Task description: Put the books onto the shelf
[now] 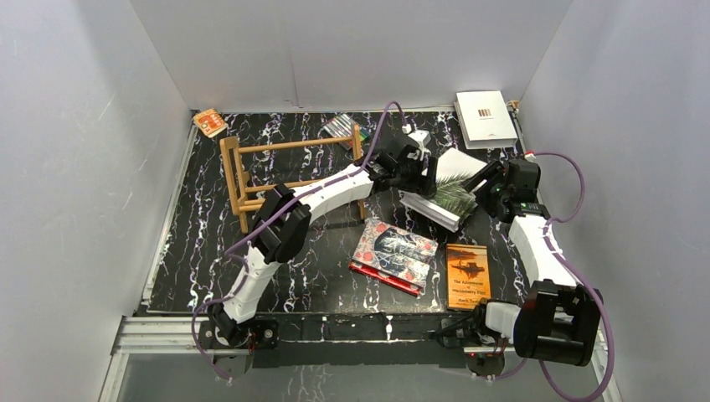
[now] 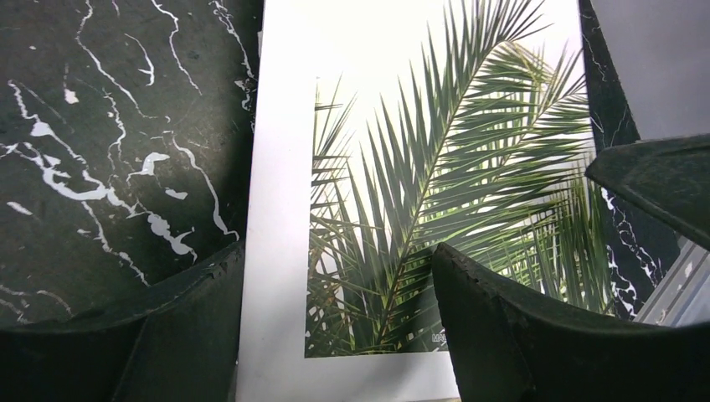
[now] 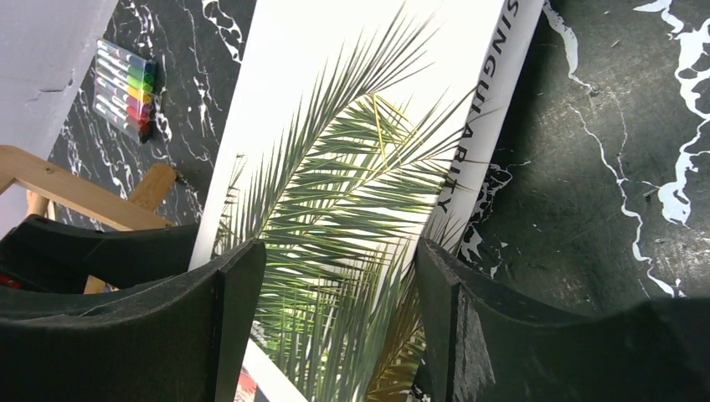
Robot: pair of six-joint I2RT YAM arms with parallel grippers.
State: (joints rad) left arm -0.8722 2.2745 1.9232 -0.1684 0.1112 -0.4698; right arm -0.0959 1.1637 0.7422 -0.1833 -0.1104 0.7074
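Top external view: palm book flanked by both grippers, right of the shelf, which holds nothing yet.
The book is seen with the table around it, well apart from the shelf. Whether it lies flat or is raised or tilted between the grippers cannot be told. The left gripper is placed at its left end and the right gripper at its right end. Both sets of fingers straddle the book, which is seen between them. A slip is judged the main risk, because a thick, glossy book caught only at its edges could be tipped or dropped. The light shelf could also be knocked over, since the left arm is stretched across its front.
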